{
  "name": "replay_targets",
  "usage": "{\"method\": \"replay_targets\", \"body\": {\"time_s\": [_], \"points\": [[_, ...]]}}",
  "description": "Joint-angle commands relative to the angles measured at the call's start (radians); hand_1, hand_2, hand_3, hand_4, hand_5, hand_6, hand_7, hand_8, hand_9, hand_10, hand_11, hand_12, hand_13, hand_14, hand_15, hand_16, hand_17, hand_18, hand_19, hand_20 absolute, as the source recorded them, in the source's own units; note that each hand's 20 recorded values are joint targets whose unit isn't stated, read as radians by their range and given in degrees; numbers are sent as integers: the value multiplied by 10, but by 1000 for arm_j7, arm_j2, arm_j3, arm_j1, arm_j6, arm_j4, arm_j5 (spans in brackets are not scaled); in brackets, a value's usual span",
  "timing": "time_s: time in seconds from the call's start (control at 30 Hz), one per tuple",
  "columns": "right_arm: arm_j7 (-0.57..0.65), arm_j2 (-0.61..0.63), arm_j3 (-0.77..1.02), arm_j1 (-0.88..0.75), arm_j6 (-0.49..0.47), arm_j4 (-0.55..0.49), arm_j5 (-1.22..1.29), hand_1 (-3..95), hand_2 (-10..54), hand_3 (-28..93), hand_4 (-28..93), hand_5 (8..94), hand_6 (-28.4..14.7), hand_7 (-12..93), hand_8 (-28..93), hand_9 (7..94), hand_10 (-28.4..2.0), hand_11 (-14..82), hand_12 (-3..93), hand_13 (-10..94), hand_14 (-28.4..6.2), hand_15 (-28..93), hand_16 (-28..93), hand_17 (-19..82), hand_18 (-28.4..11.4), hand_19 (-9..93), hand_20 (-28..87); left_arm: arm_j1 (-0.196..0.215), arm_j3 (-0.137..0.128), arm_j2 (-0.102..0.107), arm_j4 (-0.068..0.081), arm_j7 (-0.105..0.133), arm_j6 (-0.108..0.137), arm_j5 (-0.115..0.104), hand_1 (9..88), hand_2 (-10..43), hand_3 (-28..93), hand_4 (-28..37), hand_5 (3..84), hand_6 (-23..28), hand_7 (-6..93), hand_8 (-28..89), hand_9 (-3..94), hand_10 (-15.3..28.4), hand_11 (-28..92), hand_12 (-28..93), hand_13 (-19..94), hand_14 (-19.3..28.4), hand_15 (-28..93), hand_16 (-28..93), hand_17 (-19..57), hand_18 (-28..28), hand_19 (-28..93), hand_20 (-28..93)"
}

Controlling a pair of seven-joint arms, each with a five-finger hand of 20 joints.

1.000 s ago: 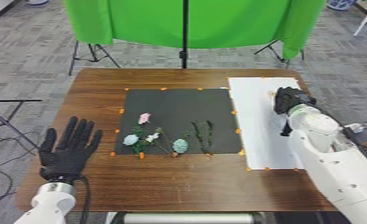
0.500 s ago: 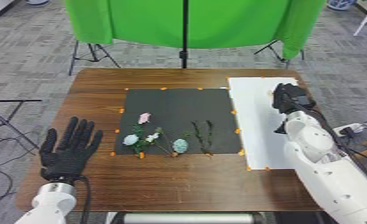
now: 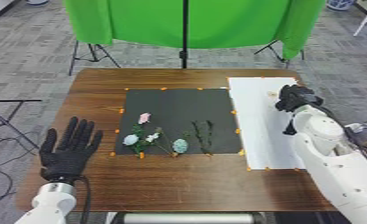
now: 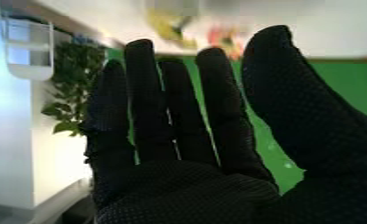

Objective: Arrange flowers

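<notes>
Prob. v. early on: pink flower, white flower, blue-green flower & green stems lie loose on dark mat, so arranging's all left. L hand slightly open, empty; R hand part open, nothing held, nr white sheet.

At the lower left of the frame, your left hand in a black fabric glove is pointing its straight fingers up the frame. At the upper right, your right hand in a black fabric glove is hovering over the long white rectangular sheet. On the square dark mat near the centre, you're seeing a small pink flower lying above a rounded white flower and a smaller white flower. A pale blue-green oval bloom is lying right of them, and two thin dark stems are lying farther right, side by side.
</notes>
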Motion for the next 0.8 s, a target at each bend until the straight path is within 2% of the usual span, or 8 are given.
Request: {"method": "replay_targets", "body": {"time_s": [0.03, 0.13, 0.17, 0.2, 0.27, 0.43, 0.6, 0.8], "points": [[46, -37, -37, 55, 69, 117, -6, 442, -95, 821, -283, 491, -20, 224, -164, 472, -151, 147, 132, 442, -128, 406, 126, 266, -213, 827, 371, 5, 6, -10, 4, -25, 12, -3, 290, 126, 756, -283, 479, 104, 120, -91, 418, 169, 198, 106, 301, 165, 370, -83, -72, 137, 360, 126], [48, -35, -36, 37, 111, 122, -6, 494, -95, 817, -283, 573, -4, 245, -177, 600, -129, 192, 144, 550, -101, 417, 155, 288, -210, 845, 371, 4, 5, -11, 4, -23, 13, -4, 288, 129, 755, -283, 478, 104, 121, -90, 417, 171, 198, 106, 300, 166, 370, -82, -73, 138, 361, 127], [45, -35, -34, 32, 124, 125, -9, 522, -95, 785, -283, 601, 1, 248, -175, 635, -127, 201, 152, 578, -87, 392, 218, 293, -207, 847, 374, 3, 6, -10, 4, -22, 16, -5, 289, 129, 755, -283, 478, 104, 120, -91, 417, 170, 198, 106, 300, 166, 371, -82, -73, 138, 362, 127], [41, -35, -30, 25, 128, 125, -9, 551, -95, 754, -283, 623, 4, 252, -164, 670, -124, 194, 181, 603, -76, 370, 268, 299, -205, 848, 378, 3, 7, -10, 4, -23, 15, -5, 289, 129, 754, -283, 478, 104, 120, -91, 417, 170, 199, 106, 300, 166, 372, -82, -73, 138, 362, 126], [36, -33, -32, 16, 146, 131, -16, 620, -95, 705, -283, 691, 5, 307, -72, 791, -106, 103, 331, 674, -56, 358, 358, 316, -196, 853, 396, 5, 6, -10, 3, -26, 15, -8, 289, 129, 755, -283, 478, 104, 121, -91, 417, 170, 199, 106, 300, 167, 374, -81, -73, 138, 363, 126], [30, -19, -35, -6, 263, 127, 3, 651, -95, 688, -283, 750, 7, 357, -47, 853, -97, 144, 414, 723, -65, 419, 411, 335, -196, 860, 418, 6, 5, -11, 2, -25, 11, -7, 289, 131, 754, -283, 479, 104, 121, -91, 417, 170, 200, 107, 301, 167, 376, -83, -74, 138, 364, 126], [-41, 27, -53, -26, 319, 6, 21, 649, -95, 707, -283, 764, 4, 363, -40, 861, -100, 150, 434, 727, -69, 431, 419, 341, -197, 858, 428, 8, 2, -7, 1, -21, 7, -5, 288, 130, 756, -283, 479, 104, 121, -91, 419, 170, 200, 106, 301, 165, 375, -84, -74, 138, 365, 126], [-180, 74, -131, -25, 291, -159, 76, 647, -95, 714, -283, 761, 2, 370, -37, 860, -101, 148, 440, 721, -70, 431, 422, 339, -194, 853, 432, 19, -3, -4, -6, -16, 2, -5, 288, 130, 757, -283, 480, 104, 121, -91, 418, 170, 201, 106, 301, 166, 378, -83, -75, 138, 366, 126]]}}
